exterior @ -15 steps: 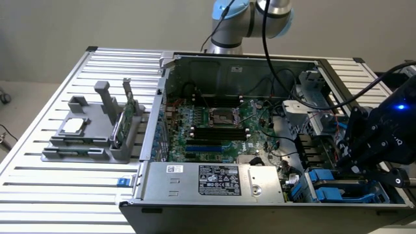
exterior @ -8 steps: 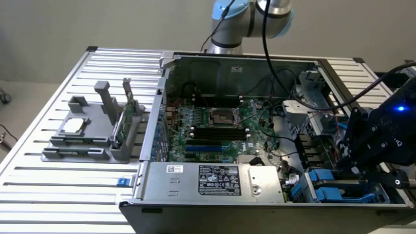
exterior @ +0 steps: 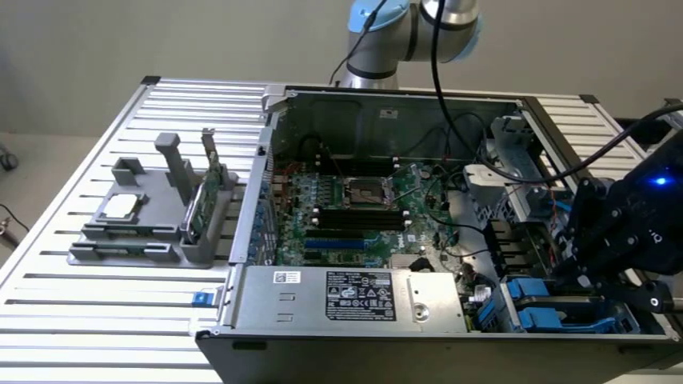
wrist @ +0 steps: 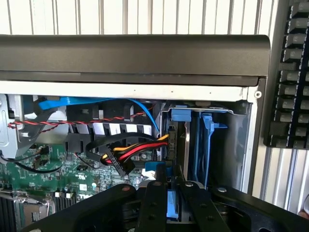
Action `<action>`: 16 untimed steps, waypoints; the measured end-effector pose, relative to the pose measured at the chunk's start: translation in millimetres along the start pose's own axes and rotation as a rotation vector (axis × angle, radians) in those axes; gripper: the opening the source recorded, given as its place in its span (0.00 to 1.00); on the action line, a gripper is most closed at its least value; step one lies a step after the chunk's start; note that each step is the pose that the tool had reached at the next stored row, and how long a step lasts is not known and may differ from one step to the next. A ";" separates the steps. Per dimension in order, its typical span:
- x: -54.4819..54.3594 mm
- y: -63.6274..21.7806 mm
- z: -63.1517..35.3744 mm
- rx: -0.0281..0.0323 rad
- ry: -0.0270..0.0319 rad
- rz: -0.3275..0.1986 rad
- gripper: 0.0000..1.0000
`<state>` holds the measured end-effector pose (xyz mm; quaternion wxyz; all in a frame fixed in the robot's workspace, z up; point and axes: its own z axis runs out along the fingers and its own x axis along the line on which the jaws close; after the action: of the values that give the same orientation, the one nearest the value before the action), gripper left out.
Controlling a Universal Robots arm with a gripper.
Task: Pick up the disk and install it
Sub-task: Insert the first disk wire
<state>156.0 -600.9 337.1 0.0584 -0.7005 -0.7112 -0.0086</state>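
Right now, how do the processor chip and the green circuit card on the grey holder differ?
The processor chip lies flat; the circuit card stands on edge. The chip is silver and square; the card is green, thin and long. Both sit in the grey holder, outside the computer case, at the exterior view's left.

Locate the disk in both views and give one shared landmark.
Exterior view: the disk, blue-framed, sits in the drive bay at the case's corner on the exterior view's right, under the hand.
Wrist view: its blue edge shows between the hand's fingers, in front of the bay.
Shared landmark: the blue drive carriers in the bay.
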 end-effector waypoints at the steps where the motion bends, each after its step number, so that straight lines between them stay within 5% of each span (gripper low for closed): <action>1: -0.4 0.0 0.0 -0.0002 0.0021 0.000 0.16; 16: -5.3 -0.1 0.1 -0.0026 0.0295 0.007 0.16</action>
<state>156.0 -606.2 336.5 0.0680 -0.7030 -0.7077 -0.0196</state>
